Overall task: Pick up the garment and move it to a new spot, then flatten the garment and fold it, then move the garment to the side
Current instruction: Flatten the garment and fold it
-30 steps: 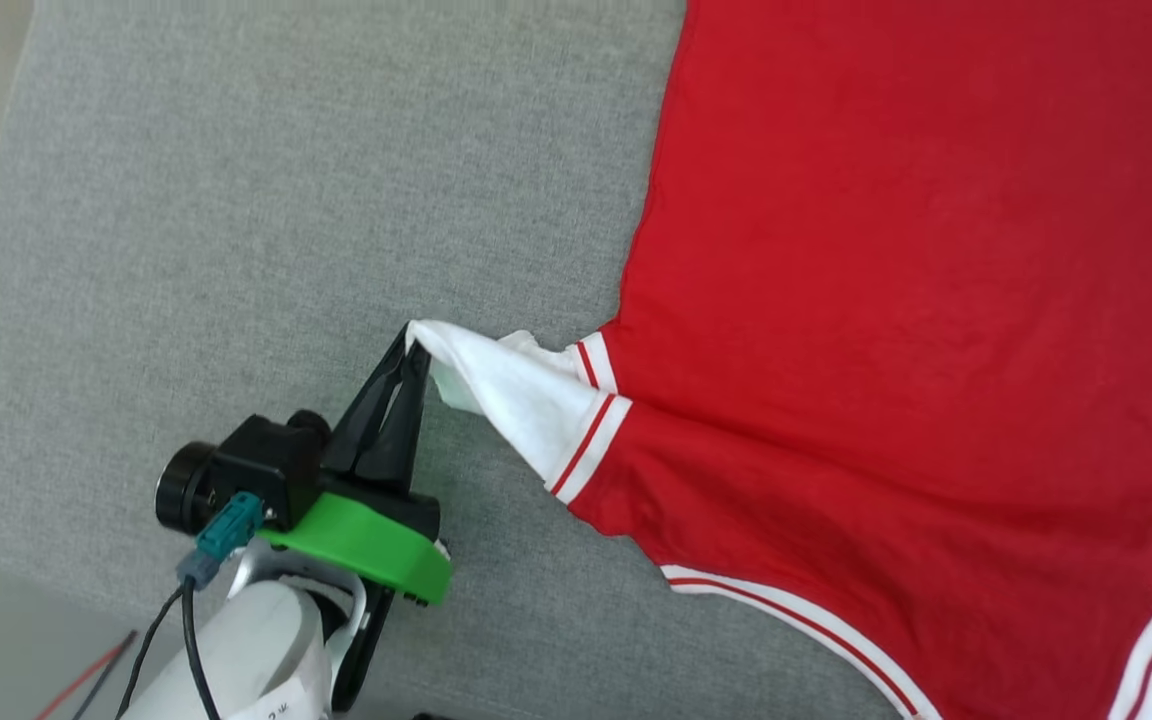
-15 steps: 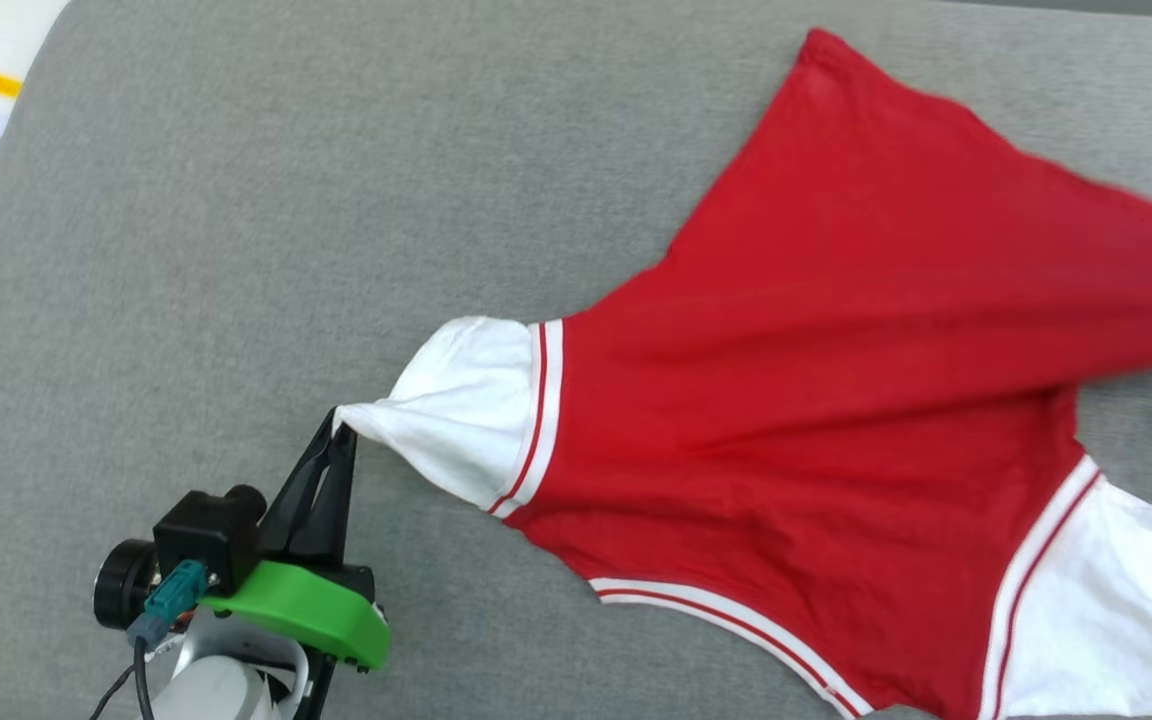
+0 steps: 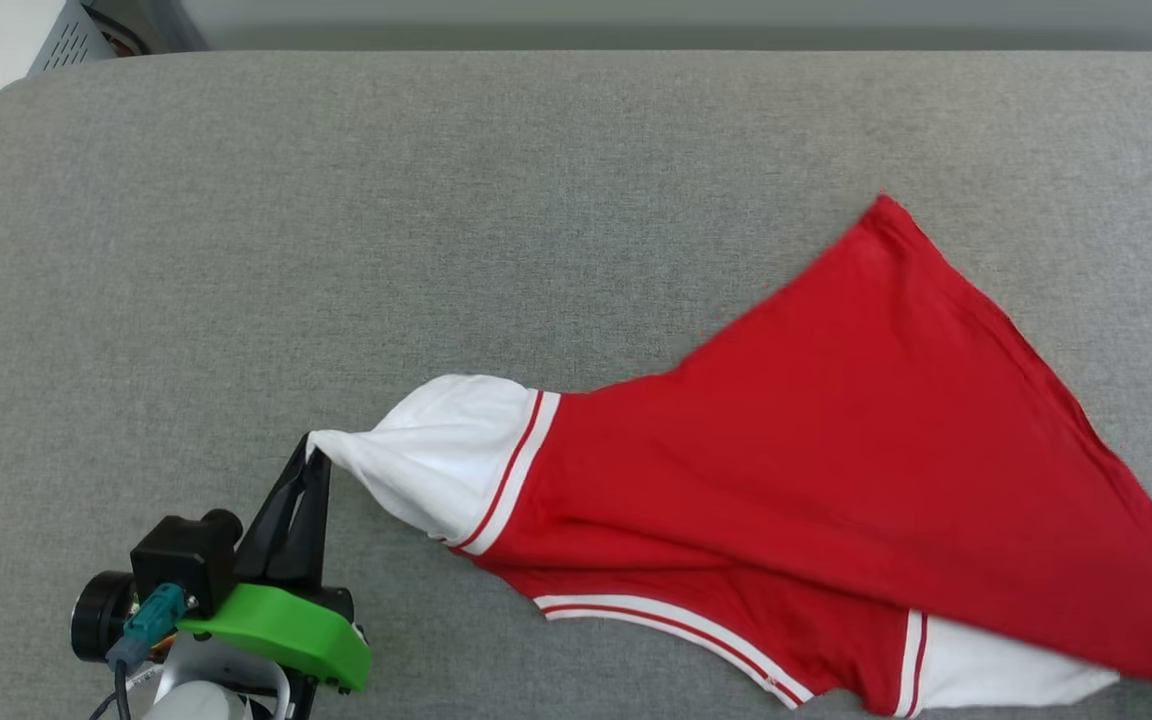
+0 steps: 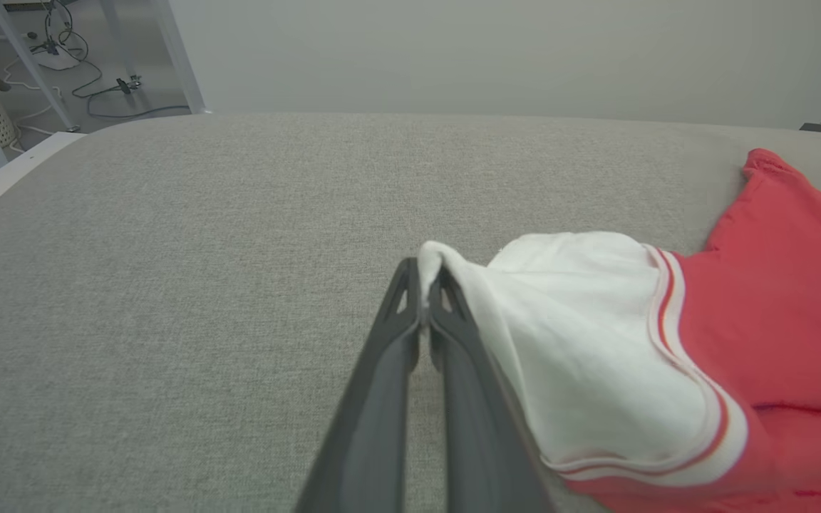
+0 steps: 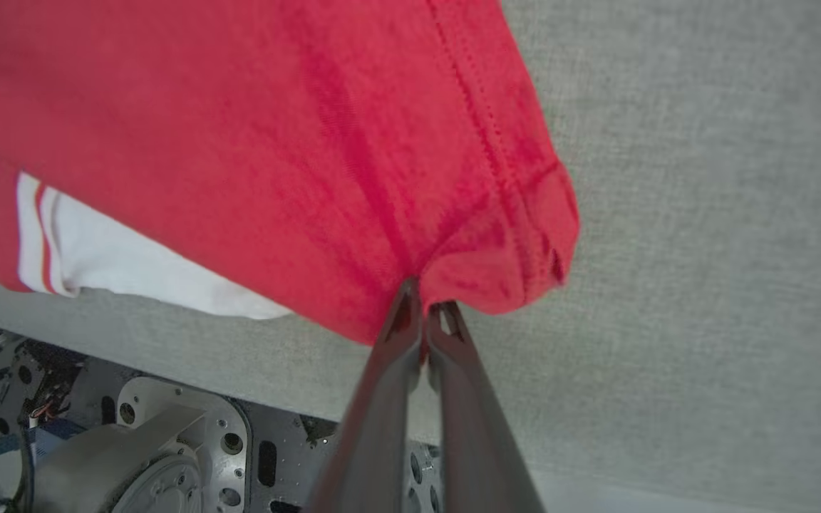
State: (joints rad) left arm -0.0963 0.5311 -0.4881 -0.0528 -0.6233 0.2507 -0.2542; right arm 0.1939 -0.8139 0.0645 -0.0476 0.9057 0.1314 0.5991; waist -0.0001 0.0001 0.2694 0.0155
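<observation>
Red garment [image 3: 836, 480], head view: lies on grey padded surface [image 3: 436, 200], drawn taut from lower left to the lower right edge.
Left gripper [image 3: 311, 455], head view: lower left, fingers closed on the tip of the white sleeve [image 3: 426, 455].
Left wrist view: fingers pinched together on the sleeve edge; sleeve and red body lie to their right.
Right wrist view: right gripper [image 5: 421, 299] clamped on a red hem corner; cloth fans above and left of the fingertips.
</observation>
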